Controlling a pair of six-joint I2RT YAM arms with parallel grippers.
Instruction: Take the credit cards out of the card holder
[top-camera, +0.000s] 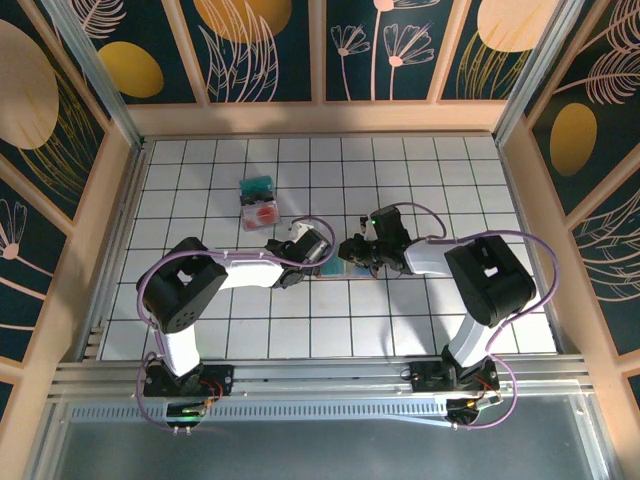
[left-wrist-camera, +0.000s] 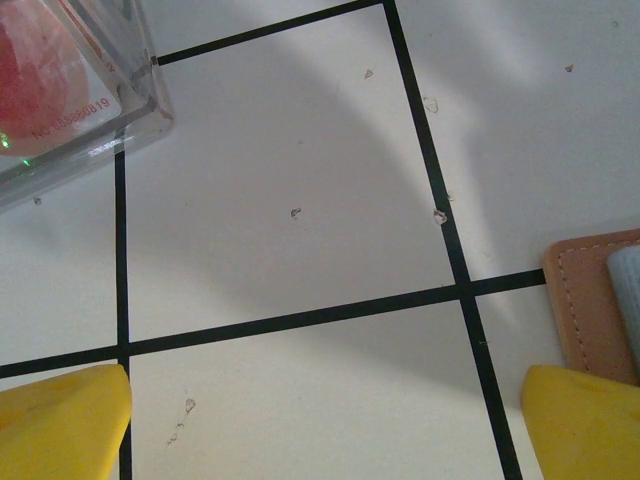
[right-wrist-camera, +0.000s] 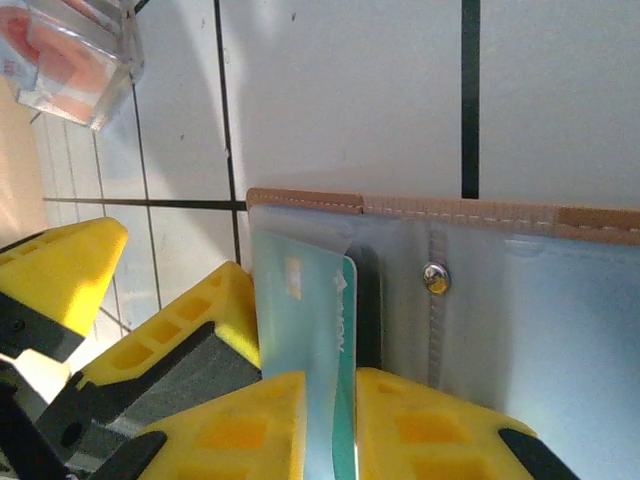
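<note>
**Right tool** (right-wrist-camera: 330, 392): the yellow jaws stand on either side of a teal-green plastic card (right-wrist-camera: 300, 310) and do not yet press against its faces. They are still partly open, so the card is not yet clamped.

**Card and holder:** the card rises partway out of a pocket on the left-hand leaf of the card holder (right-wrist-camera: 540, 330). This is a folding wallet, pinkish-brown outside and grey-blue inside. It lies open and flat on the white tiled table (top-camera: 400, 320), near its middle.

**Left tool** (left-wrist-camera: 330, 425): the jaws are wide apart over bare tile and hold nothing. A corner of the holder (left-wrist-camera: 590, 310) lies just beside its right-hand finger.

**Progress:** well apart, toward the far left, lie a teal piece (top-camera: 257, 186) and a red-and-white piece (top-camera: 260, 213) with a clear rim. They are judged to be other objects, not cards from the holder. The card between the right jaws is not yet gripped or free. Whether more cards sit in the pockets cannot be told.

**Pose:** both arms are folded at the elbow. Their forearms reach inward and the tools nearly meet over the holder.
</note>
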